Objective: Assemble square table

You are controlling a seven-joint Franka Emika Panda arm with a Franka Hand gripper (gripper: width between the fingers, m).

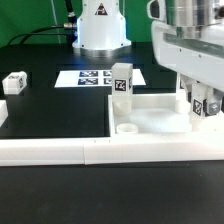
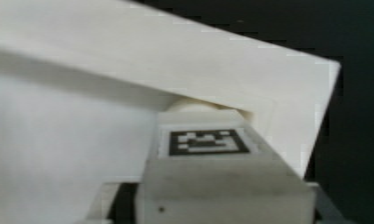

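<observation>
Nearest the exterior camera, a long low border wall (image 1: 60, 152) runs across the black table (image 1: 50, 110). Just behind it, touching its far face, lies the square tabletop slab (image 1: 155, 118), flat, rim up, with a round corner hole (image 1: 127, 129) open at its near corner on the exterior view's left.

Over the slab's edge on the exterior view's right hangs the gripper (image 1: 202, 102). Its fingers are drawn in narrow and clamp a short held leg post (image 2: 205, 143) between them. In the wrist view the post's tag faces the camera, with the slab's white surface (image 2: 77, 120) close beyond it. Whether the post touches the slab cannot be told.

Farther back, a standing leg post (image 1: 122, 80) is upright at the slab's far corner on the exterior view's left — on the slab or just behind it, unclear. Beyond it lies the marker board (image 1: 95, 78), flat on the table. Well apart, toward the exterior view's left edge, rests a third leg post (image 1: 14, 83). Farthest back stands the robot base (image 1: 100, 25).
</observation>
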